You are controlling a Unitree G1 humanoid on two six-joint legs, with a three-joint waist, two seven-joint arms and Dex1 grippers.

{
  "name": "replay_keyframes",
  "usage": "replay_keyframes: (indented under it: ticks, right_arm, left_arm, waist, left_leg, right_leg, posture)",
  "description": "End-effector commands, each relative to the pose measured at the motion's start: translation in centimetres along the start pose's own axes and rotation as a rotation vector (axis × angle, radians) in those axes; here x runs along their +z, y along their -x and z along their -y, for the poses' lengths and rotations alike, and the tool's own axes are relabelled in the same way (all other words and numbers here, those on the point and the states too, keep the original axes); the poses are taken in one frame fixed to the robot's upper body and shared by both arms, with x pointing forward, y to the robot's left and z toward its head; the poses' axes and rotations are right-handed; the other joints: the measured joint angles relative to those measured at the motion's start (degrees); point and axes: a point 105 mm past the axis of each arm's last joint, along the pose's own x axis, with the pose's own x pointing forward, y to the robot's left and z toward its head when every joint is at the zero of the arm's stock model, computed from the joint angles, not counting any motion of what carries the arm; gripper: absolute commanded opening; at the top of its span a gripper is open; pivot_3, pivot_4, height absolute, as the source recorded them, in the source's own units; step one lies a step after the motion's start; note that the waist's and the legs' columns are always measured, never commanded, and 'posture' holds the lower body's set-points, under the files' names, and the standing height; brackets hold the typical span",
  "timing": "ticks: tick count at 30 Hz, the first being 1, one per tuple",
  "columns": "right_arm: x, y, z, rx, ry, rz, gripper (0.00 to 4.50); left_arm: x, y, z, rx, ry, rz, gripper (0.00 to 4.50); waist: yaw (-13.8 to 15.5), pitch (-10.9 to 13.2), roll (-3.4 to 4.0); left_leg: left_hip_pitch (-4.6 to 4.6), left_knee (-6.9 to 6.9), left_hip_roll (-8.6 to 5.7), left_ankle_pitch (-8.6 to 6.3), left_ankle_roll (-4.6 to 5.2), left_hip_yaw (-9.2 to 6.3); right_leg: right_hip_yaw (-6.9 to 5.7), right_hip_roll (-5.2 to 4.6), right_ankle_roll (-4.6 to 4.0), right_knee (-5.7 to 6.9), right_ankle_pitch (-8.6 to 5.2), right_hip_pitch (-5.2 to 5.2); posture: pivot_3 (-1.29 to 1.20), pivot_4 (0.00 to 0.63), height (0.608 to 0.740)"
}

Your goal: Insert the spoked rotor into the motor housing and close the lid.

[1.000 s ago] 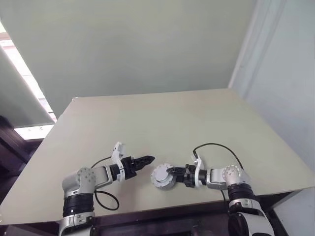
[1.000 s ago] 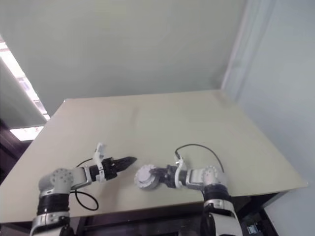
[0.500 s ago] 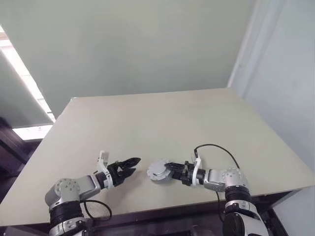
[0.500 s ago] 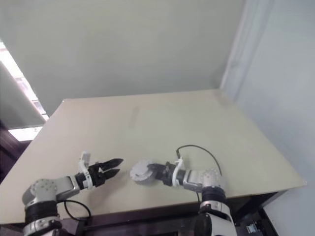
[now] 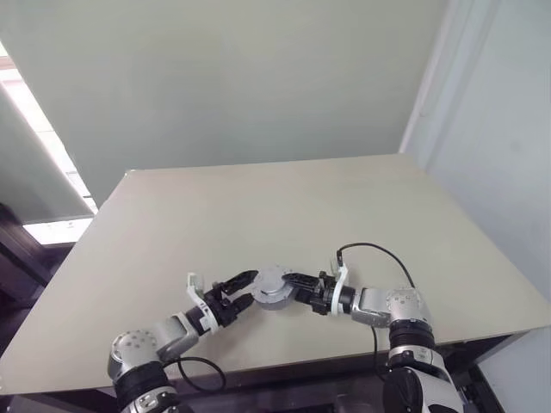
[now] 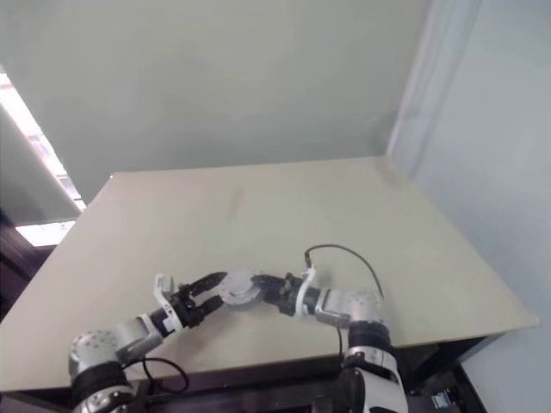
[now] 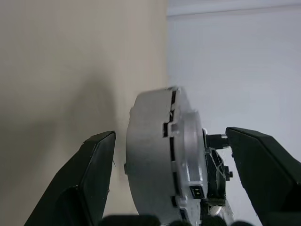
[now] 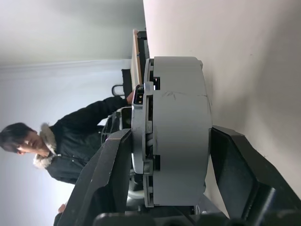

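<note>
The closed grey motor housing is held above the beige counter, near its front edge, between the two arms. It is clamped across its flat faces by the right tool, one black finger being set against each face. In the right wrist view, the housing is seen edge-on, with a notched seam between its two halves. The left tool is held with its fingers apart, one on each side of the housing, with clear gaps left to both faces. A person in a dark jacket is seen in the background of the right wrist view.
</note>
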Motion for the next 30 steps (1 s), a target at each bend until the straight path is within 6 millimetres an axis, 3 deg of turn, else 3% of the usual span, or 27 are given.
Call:
replay_keyframes:
  ticks: [1, 12, 15, 18, 26, 30]
  right_arm:
    - [0.8, -0.4, -3.2, 0.101, 0.072, 0.006, 2.29]
    - [0.6, -0.3, -3.1, 0.092, 0.08, 0.002, 2.29]
    - [0.6, -0.3, -3.0, 0.082, 0.092, 0.006, 2.29]
    - [0.6, -0.3, -3.0, 0.079, 0.096, 0.009, 2.29]
    - [0.6, -0.5, -3.0, 0.063, 0.136, 0.033, 2.29]
    - [1.3, -0.5, -3.0, 0.015, 0.275, 0.122, 2.29]
  left_arm:
    - [-0.2, -0.5, 0.9, -0.058, 0.023, -0.001, 4.04]
    - [-1.8, -1.9, 0.9, -0.08, 0.056, -0.05, 4.04]
    - [-1.6, -1.9, 0.7, -0.063, 0.06, -0.045, 3.46]
    - [-1.4, -1.8, 0.5, -0.049, 0.059, -0.04, 2.41]
    - [-1.5, -1.9, 0.2, -0.04, 0.066, -0.038, 2.27]
    - [-1.6, -2.1, -0.2, -0.038, 0.073, -0.035, 2.26]
  waist:
    - [-0.01, 0.0, 0.0]
    - [-0.01, 0.01, -0.01]
    - [-0.01, 0.0, -0.01]
    - [-0.01, 0.01, -0.02]
    - [-0.01, 0.01, -0.02]
    - [0.01, 0.01, -0.02]
  left_leg:
    - [0.0, 0.0, 0.0, 0.0, 0.0, 0.0]
    - [-0.01, -0.01, -0.02, 0.0, 0.0, 0.01]
    - [-0.01, 0.0, -0.02, 0.0, 0.0, 0.02]
    - [-0.02, -0.01, -0.02, 0.0, 0.0, 0.01]
    - [-0.02, -0.01, -0.02, 0.0, 0.0, 0.01]
    - [-0.02, -0.02, -0.02, 0.0, 0.0, 0.01]
  right_leg:
    - [0.0, 0.0, 0.0, 0.0, 0.0, 0.0]
    - [0.0, 0.0, 0.0, -0.01, 0.0, 0.0]
    - [0.0, 0.0, 0.0, -0.02, 0.0, 0.0]
    - [0.0, 0.01, 0.0, -0.02, 0.0, 0.0]
    - [0.0, 0.01, 0.0, -0.02, 0.0, -0.01]
    - [-0.01, 0.0, 0.0, -0.04, 0.0, -0.01]
  posture:
    - [0.0, 0.0, 0.74]
    - [0.0, 0.0, 0.74]
    - [0.0, 0.0, 0.74]
    - [0.0, 0.0, 0.74]
    - [0.0, 0.0, 0.74]
    - [0.0, 0.0, 0.74]
